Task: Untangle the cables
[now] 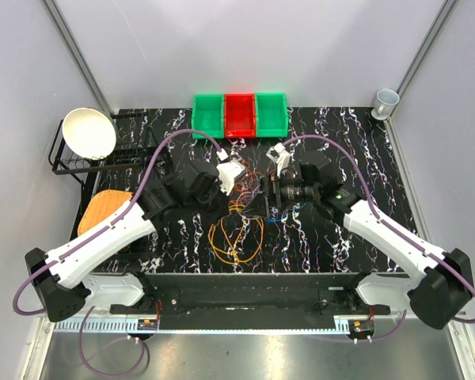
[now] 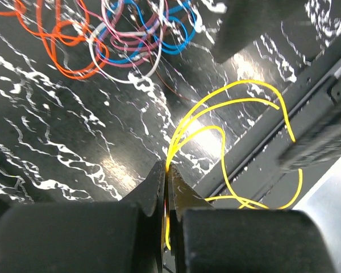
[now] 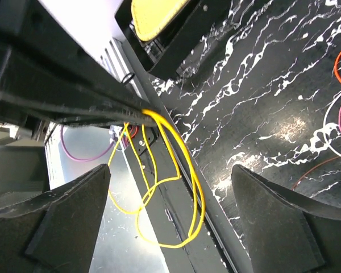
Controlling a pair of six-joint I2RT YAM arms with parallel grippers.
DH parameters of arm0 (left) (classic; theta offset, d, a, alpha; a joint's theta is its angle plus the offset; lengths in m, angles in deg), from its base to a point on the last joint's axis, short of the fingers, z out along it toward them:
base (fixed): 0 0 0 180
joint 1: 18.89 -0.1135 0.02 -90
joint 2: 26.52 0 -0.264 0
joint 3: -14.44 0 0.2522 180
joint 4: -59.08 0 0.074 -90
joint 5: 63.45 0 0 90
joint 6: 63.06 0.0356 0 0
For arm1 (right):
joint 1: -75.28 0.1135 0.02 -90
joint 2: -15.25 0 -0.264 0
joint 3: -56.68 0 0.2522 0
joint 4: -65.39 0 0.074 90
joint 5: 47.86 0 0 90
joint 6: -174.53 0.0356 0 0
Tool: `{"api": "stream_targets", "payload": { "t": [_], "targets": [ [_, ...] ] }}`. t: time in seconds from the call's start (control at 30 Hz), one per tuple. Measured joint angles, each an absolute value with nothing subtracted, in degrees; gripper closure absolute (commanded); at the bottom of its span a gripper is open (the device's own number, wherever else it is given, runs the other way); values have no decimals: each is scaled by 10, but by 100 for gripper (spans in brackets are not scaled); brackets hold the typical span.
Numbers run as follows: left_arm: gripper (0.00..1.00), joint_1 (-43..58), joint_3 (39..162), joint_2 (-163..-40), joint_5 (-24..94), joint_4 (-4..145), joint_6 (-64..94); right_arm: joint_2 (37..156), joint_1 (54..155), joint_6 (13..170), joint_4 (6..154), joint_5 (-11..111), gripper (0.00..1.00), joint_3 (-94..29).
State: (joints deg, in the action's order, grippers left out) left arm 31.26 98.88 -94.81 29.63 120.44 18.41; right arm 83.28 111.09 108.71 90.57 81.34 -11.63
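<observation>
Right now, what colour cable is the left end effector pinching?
Yellow cable, clearest in the left wrist view.

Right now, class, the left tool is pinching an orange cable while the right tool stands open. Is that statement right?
No. The left tool is pinching a yellow cable, not an orange one, as the left wrist view shows; the orange cable lies loose on the table. The right tool does stand open.
</observation>
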Motion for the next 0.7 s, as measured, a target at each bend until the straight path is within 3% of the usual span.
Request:
{"api": "stream_targets", "payload": {
  "t": [0.27,0.6,0.63,0.67,0.7],
  "targets": [
    [100,313,956,-945,309,1188,185,892,1148,1084,897,782,29,-132],
    [100,313,951,-932,308,1180,185,929,1185,1075,888,749,81,-149],
    [95,313,950,-932,308,1180,185,929,1185,1074,888,746,92,-149],
    [79,313,950,-932,307,1179,185,929,1186,1075,888,744,98,-149],
    [55,312,949,-932,306,1178,185,929,1186,1074,887,742,100,-149]
  ]
}}
